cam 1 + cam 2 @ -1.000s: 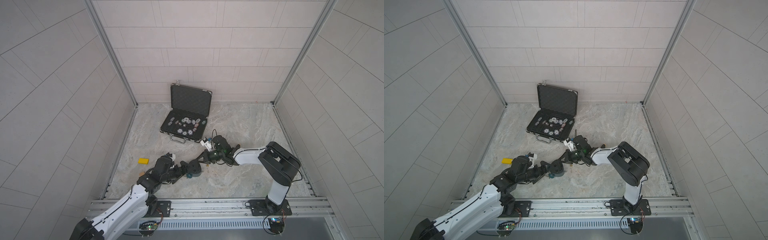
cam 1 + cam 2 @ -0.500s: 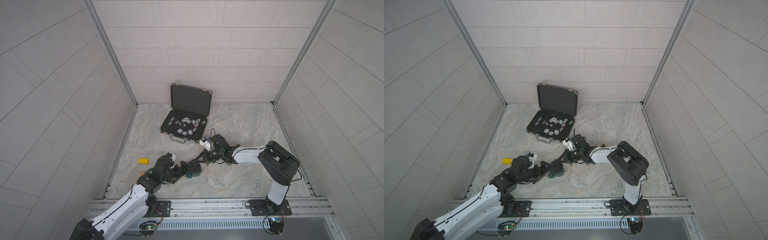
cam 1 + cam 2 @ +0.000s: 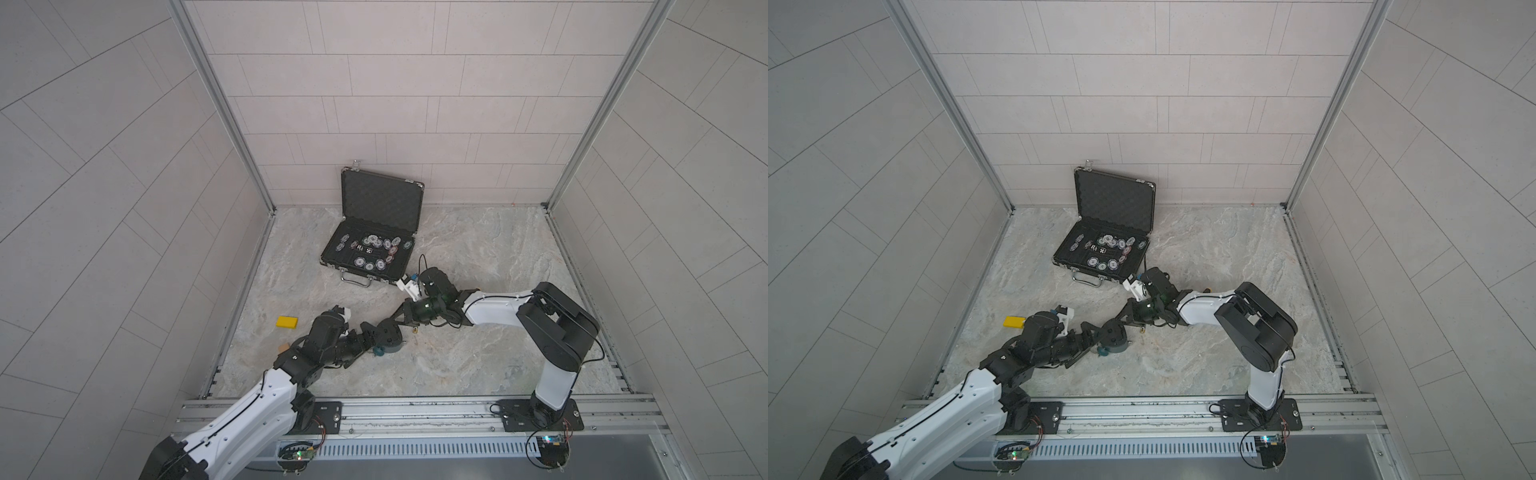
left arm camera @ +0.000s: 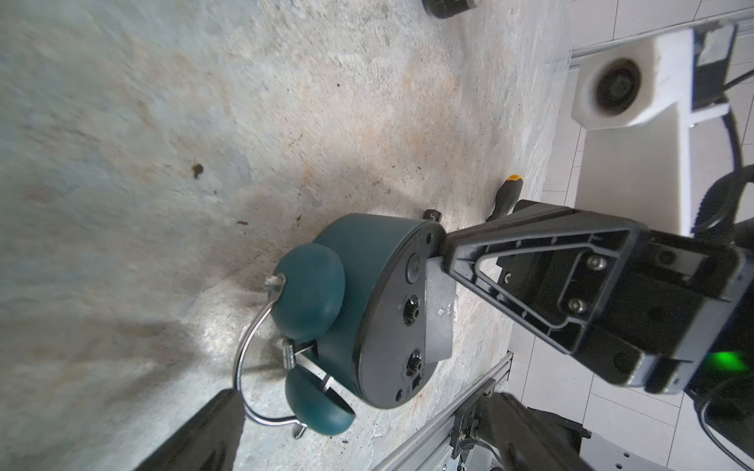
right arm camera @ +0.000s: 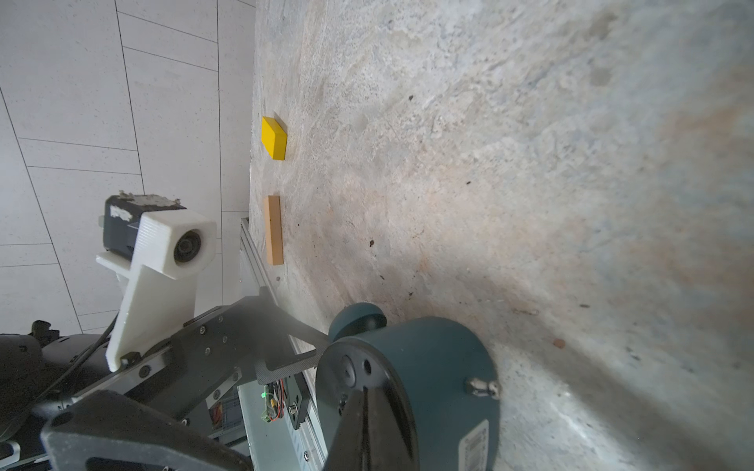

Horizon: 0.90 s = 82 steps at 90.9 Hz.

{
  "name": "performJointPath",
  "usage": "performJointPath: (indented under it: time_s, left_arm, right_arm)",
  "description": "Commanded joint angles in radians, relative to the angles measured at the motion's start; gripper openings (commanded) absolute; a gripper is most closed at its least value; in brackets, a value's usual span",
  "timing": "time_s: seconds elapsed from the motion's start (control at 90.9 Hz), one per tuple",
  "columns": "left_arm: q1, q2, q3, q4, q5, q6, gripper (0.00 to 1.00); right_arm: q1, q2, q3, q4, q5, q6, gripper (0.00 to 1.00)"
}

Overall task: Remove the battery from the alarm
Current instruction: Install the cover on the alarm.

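The teal alarm (image 3: pixel 388 338) (image 3: pixel 1115 338) lies face down on the stone floor, its dark back (image 4: pixel 391 326) up and its bells (image 4: pixel 310 285) toward my left arm. My left gripper (image 4: pixel 363 440) (image 3: pixel 370 337) is open, a finger on either side of the bell end and not touching it. My right gripper (image 5: pixel 364 393) (image 3: pixel 393 326) is shut, its tips resting on the back beside a grey flat panel (image 4: pixel 438 314). The battery does not show in the back. A small dark and gold piece (image 3: pixel 414 331) (image 4: pixel 432 214) lies on the floor beside the alarm; I cannot tell what it is.
An open black case of poker chips (image 3: pixel 374 249) stands behind the arms. A yellow block (image 3: pixel 286 322) and a wooden block (image 5: pixel 273 230) lie near the left wall. A black-handled screwdriver (image 4: pixel 506 200) lies beyond the alarm. A metal rail (image 3: pixel 415 409) runs along the front edge.
My right wrist has edged slightly to the left, its tips still on the alarm's back. The left arm and the alarm have not moved.
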Motion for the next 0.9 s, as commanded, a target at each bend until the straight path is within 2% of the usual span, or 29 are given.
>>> performJointPath:
  time_s: [0.0,0.891]
  left_arm:
    - [0.003,-0.008,-0.001,-0.017,-0.006,-0.001,0.95]
    - [0.003,-0.012,0.005,-0.023,0.000,0.002,0.95]
  right_arm:
    - [0.013,-0.018,0.010,-0.067,0.033,-0.032,0.11]
    - [0.017,-0.051,0.041,-0.141,0.054,-0.082,0.16]
